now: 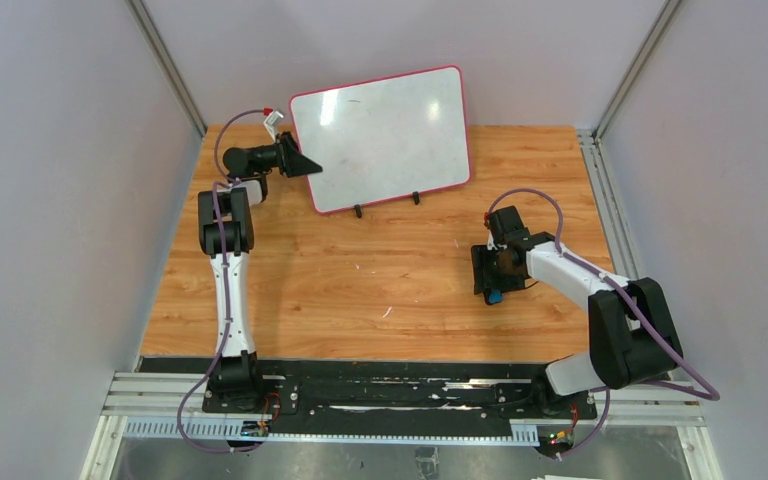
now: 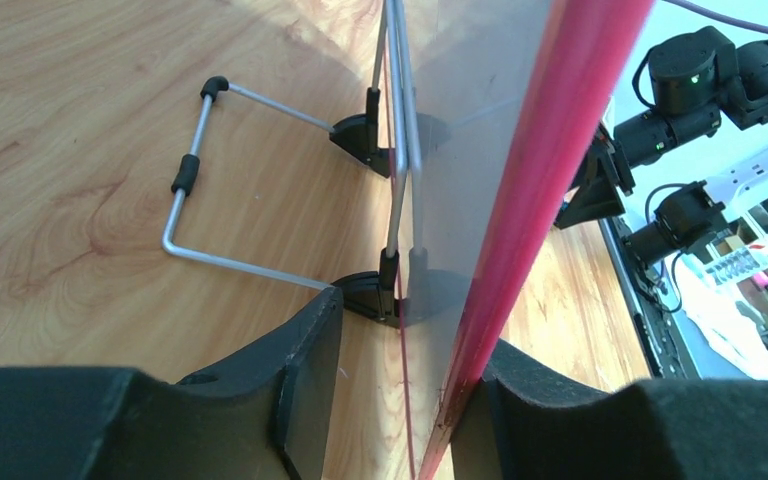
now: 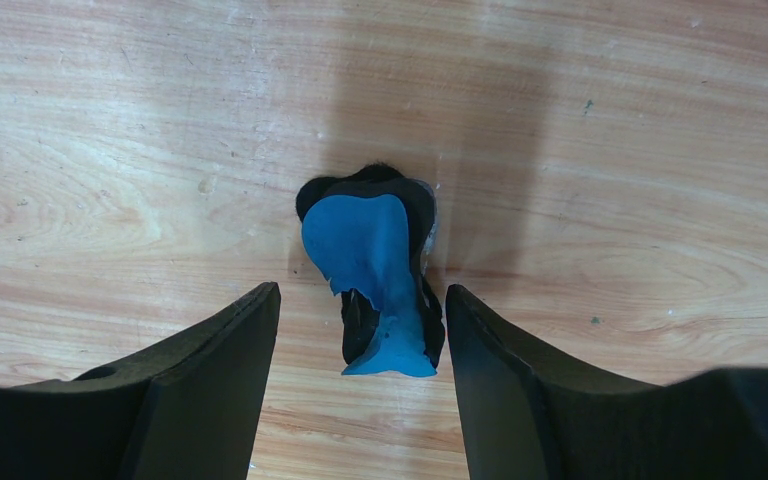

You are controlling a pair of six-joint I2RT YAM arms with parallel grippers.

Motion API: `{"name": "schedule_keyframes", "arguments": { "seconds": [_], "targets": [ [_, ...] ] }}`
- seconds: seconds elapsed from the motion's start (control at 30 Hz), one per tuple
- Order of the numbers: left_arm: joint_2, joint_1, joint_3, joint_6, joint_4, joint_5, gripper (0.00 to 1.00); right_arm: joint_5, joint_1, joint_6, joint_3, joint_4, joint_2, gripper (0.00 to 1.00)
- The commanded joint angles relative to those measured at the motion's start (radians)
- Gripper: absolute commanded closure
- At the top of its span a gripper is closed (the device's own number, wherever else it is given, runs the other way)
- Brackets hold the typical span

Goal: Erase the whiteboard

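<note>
The table point(image 1: 380, 300) is bare wood, closed in by grey walls point(image 1: 50, 200) on the left, right and far sides. Most of the near and middle wood lies open between the two arms.

The board point(image 1: 380, 135) stands at the far edge, about at the centre, leaning back with its face toward the arms. Its upper edge rises past the table's far edge against the back wall. Its right edge has free wood beside it.

The left gripper point(image 1: 305, 165) is at the board's left edge, partway up. In the wrist view the jaws are parted, and the red frame point(image 2: 550, 150) runs down between them. The frame lies close against one finger point(image 2: 520, 400). A strip of wood shows between the board's back and the other finger point(image 2: 305, 350), so nothing is clamped.

The right gripper point(image 1: 485, 272) is low over the wood, right of centre, well apart from the board. Its jaws are spread wide.

A wire stand point(image 2: 185, 190) props the board from behind, lying flat on the wood.

Two black feet point(image 1: 358, 211) sit under the board's lower edge.

The eraser point(image 3: 370, 270), blue on black, lies on the table between the right fingers point(image 3: 210, 370), with a gap on each side.
</note>
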Motion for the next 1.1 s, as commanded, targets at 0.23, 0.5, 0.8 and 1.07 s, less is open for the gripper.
{"name": "schedule_keyframes", "arguments": {
  "seconds": [0.23, 0.5, 0.8, 1.07],
  "targets": [
    [-0.1, -0.004, -0.002, 0.009, 0.06, 0.042, 0.49, 0.007, -0.017, 0.004, 0.021, -0.003, 0.006, 0.38],
    [-0.127, -0.002, 0.002, -0.003, 0.061, 0.055, 0.49, 0.008, -0.017, 0.003, 0.012, 0.0, -0.022, 0.39],
    [-0.101, 0.05, 0.05, -0.039, 0.061, 0.047, 0.49, 0.05, -0.017, -0.002, -0.007, -0.025, -0.095, 0.39],
    [-0.141, 0.118, 0.02, -0.049, 0.06, 0.061, 0.5, 0.046, -0.018, 0.0, -0.009, -0.022, -0.104, 0.39]
  ]
}}
